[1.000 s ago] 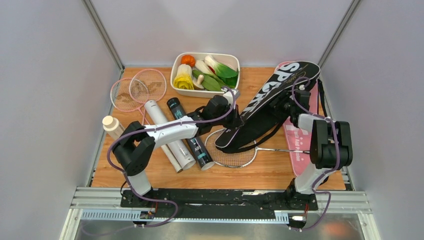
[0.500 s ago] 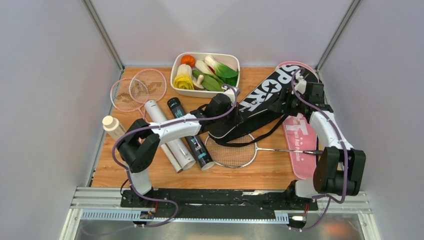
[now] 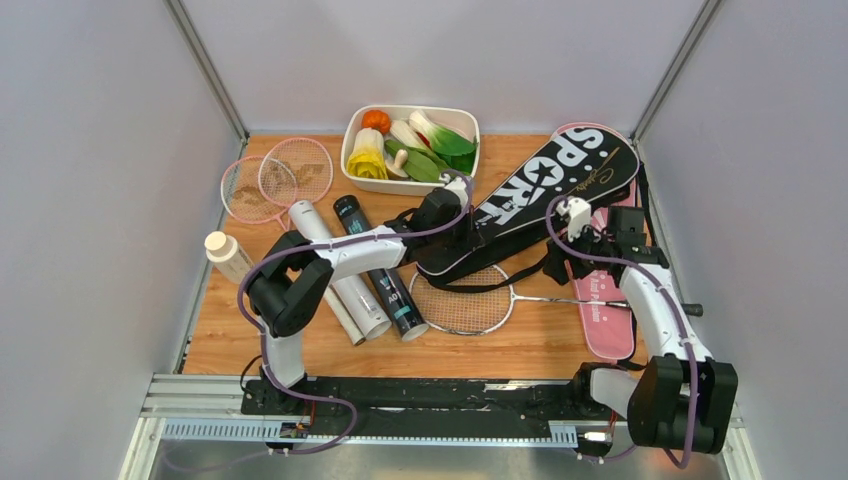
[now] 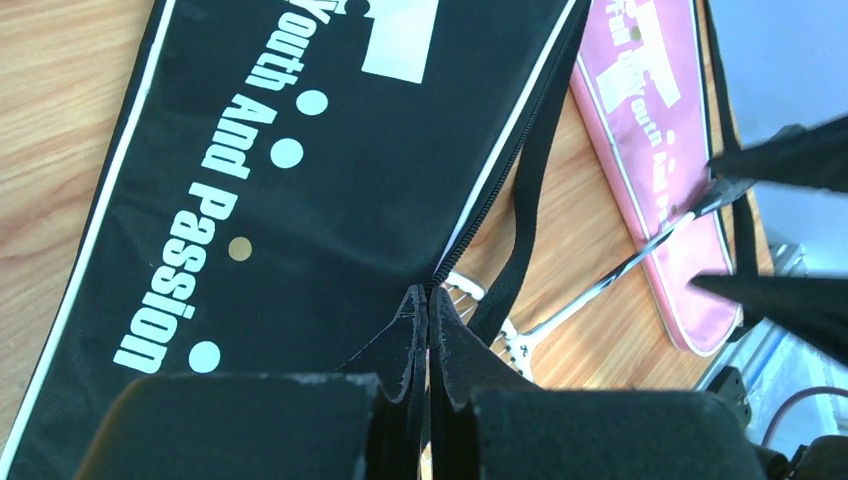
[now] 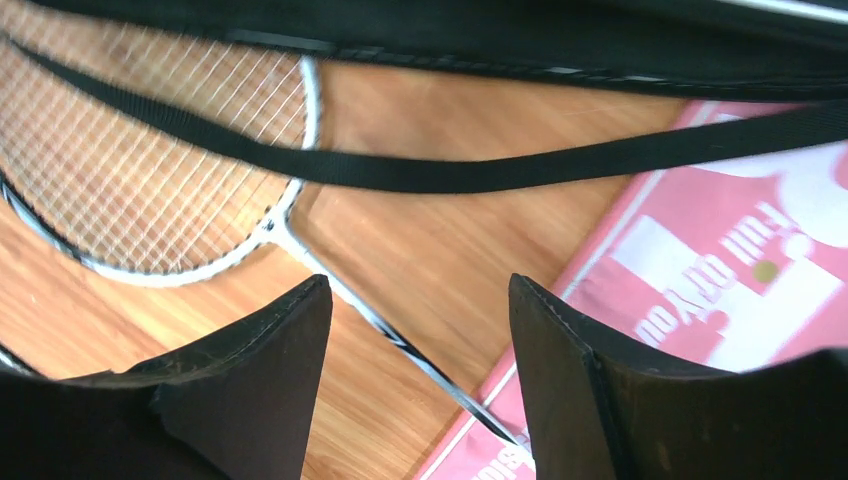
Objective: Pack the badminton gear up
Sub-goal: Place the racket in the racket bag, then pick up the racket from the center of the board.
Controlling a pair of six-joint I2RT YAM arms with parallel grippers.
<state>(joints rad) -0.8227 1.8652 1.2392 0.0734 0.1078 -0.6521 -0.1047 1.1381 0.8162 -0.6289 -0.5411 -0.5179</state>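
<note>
1. Silver racquet [image 3: 465, 303] flat on desk [image 3: 520, 350], head partly under black cover [image 3: 545, 190].
2. Right hand [image 5: 415, 300] wide open, empty, above racquet shaft beside pink cover [image 3: 607, 315].
3. Left hand [image 4: 428, 305] fully closed, tips at black cover's zipper edge.
4. White tube [image 3: 355, 300], black tube [image 3: 400, 305] lie left; pink racquets [image 3: 275, 180] behind.

- The black cover [image 3: 540, 200] I work on carries white "SPORT" lettering, white dots and white edging.
- Pink cover [image 3: 603, 320], right: white lettering.
- Near racquet [image 3: 462, 300]: silver frame, white strings.
- Far-left racquets [image 3: 275, 178]: pink.
- White tube [image 3: 355, 300], black tube [image 3: 398, 305].
</note>
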